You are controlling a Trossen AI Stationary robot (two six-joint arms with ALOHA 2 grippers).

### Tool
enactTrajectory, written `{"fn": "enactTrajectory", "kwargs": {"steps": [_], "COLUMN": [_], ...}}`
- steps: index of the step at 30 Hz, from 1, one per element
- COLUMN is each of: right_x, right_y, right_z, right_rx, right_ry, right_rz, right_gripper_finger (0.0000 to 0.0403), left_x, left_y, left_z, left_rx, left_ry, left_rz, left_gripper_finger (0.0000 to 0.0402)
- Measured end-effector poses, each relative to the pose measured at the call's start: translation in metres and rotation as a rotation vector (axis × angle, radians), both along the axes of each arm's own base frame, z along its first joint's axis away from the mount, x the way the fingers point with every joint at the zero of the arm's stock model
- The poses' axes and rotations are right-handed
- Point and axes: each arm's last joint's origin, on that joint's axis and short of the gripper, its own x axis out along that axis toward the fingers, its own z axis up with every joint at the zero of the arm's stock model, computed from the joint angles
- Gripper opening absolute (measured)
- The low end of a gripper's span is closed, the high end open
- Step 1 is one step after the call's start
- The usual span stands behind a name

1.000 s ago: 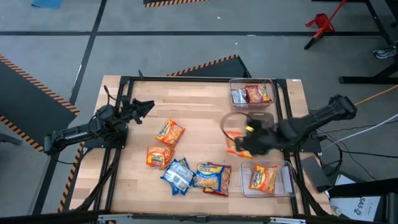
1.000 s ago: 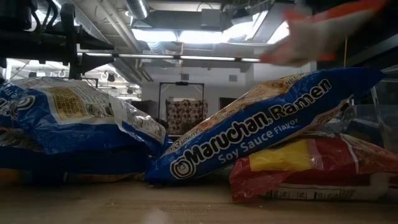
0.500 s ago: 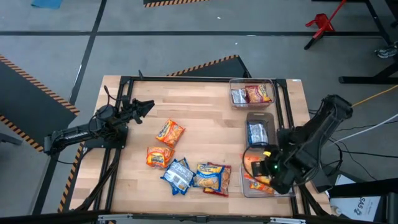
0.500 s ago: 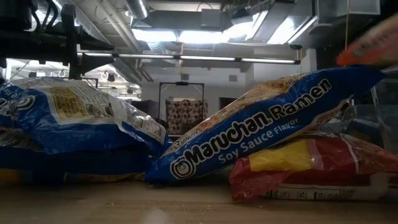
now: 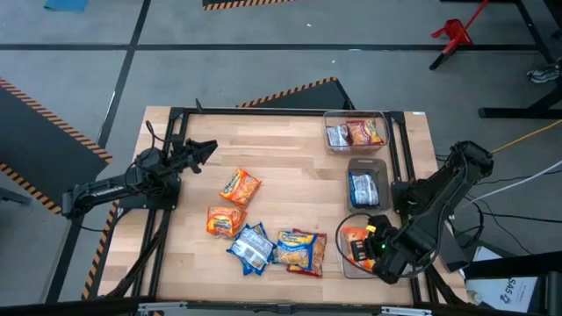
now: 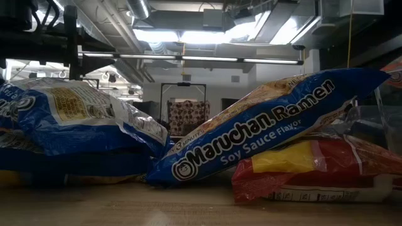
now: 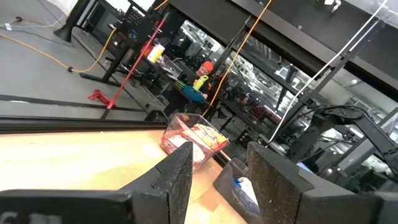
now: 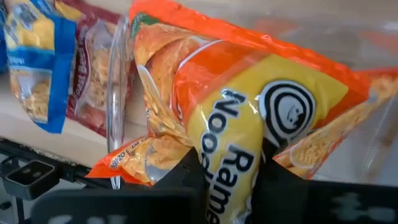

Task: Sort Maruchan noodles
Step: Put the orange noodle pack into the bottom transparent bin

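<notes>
Your right gripper (image 5: pixel 373 248) is clamped on an orange noodle packet (image 8: pixel 249 118), holding it over the clear bin (image 5: pixel 344 263) at the front right corner of the table (image 5: pixel 281 158). In the right wrist view the packet sits pinched between the dark fingers (image 8: pixel 186 171), above another orange packet (image 8: pixel 134 165) already lying in that bin. The middle bin (image 5: pixel 366 164), just behind it, holds a blue packet (image 5: pixel 363 187), and the far bin (image 5: pixel 355 116) holds a dark red packet (image 5: pixel 363 132). Left of the front bin, a blue-and-yellow packet (image 5: pixel 299 248), another blue packet (image 5: pixel 252 247) and two orange packets (image 5: pixel 239 186) lie loose on the wood. Your left gripper (image 5: pixel 204 150) waits at the table's left edge, fingers apart and empty.
</notes>
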Motion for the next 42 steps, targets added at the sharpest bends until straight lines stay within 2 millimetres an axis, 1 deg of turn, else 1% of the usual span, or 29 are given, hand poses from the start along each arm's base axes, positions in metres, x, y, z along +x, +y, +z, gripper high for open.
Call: {"fn": "enactTrajectory", "kwargs": {"steps": [7,11,18,21,24,28,30,36,39,42], "right_x": [0.005,0.009,0.009,0.008,0.008,0.008,0.009,0.009,0.01,0.013], "right_y": [0.005,0.002,0.002,0.003,0.003,0.003,0.003,0.001,-0.003,-0.005], "right_z": [-0.006,-0.009,-0.009,-0.009,-0.009,-0.009,-0.005,0.024,0.029,0.025], "right_rx": [0.006,0.009,0.008,0.031,0.038,0.037,0.019,-0.032,-0.054,-0.058], "right_ry": [-0.001,0.038,0.049,0.076,0.081,0.08,0.062,0.034,0.041,0.041], "right_rz": [0.036,0.043,0.059,0.079,0.082,0.081,0.078,0.086,0.075,0.078], "right_gripper_finger": [0.0066,0.0102,0.0177,0.0197,0.0207,0.0207,0.0203,0.0187,0.0168,0.0137], "left_x": [0.0,0.0,0.0,0.0,0.0,0.0,0.0,0.0,0.0,0.0], "left_y": [0.0,0.0,0.001,0.001,0.001,0.001,0.001,0.001,0.001,0.001], "left_z": [0.0,0.0,-0.001,-0.002,-0.002,-0.002,-0.002,-0.002,-0.002,-0.002], "left_rx": [-0.002,-0.002,-0.007,-0.008,-0.008,-0.008,-0.008,-0.008,-0.009,-0.009], "left_ry": [0.0,0.0,0.012,0.017,0.017,0.016,0.017,0.016,0.018,0.018], "left_rz": [0.016,0.019,0.019,0.019,0.019,0.019,0.019,0.019,0.019,0.019], "left_gripper_finger": [0.0147,0.0147,0.0147,0.0147,0.0147,0.0147,0.0147,0.0147,0.0147,0.0147]}}
